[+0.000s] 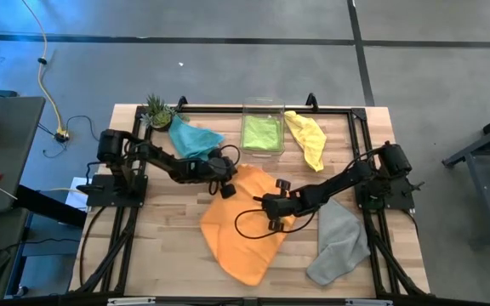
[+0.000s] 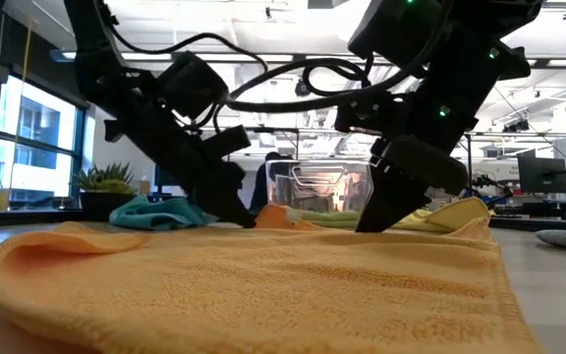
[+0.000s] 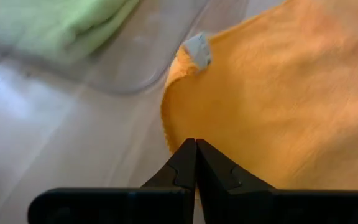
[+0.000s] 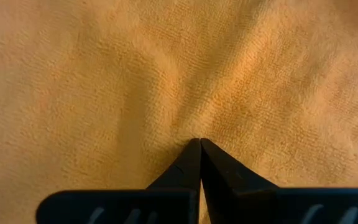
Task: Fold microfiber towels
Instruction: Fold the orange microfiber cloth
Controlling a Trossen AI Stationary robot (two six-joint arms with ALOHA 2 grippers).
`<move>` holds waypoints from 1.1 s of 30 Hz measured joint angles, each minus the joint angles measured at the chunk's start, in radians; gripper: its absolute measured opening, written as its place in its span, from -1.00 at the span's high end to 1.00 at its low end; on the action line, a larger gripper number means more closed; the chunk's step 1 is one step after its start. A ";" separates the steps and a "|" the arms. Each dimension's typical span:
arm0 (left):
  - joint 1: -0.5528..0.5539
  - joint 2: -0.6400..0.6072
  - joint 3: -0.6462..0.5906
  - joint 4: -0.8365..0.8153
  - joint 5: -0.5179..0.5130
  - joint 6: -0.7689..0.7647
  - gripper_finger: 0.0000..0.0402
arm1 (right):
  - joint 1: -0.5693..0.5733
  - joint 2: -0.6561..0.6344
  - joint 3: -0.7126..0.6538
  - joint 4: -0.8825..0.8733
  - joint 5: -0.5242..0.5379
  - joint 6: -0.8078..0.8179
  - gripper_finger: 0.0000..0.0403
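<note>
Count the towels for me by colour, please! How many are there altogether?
orange towel: 1
teal blue towel: 1
lime green towel, inside the clear plastic bin: 1
yellow towel: 1
grey towel: 1
Total: 5 towels
</note>
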 joint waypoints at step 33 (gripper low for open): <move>-0.340 -0.408 -0.239 -0.081 0.121 -0.189 1.00 | -0.079 -0.179 -0.088 -0.205 0.014 0.262 1.00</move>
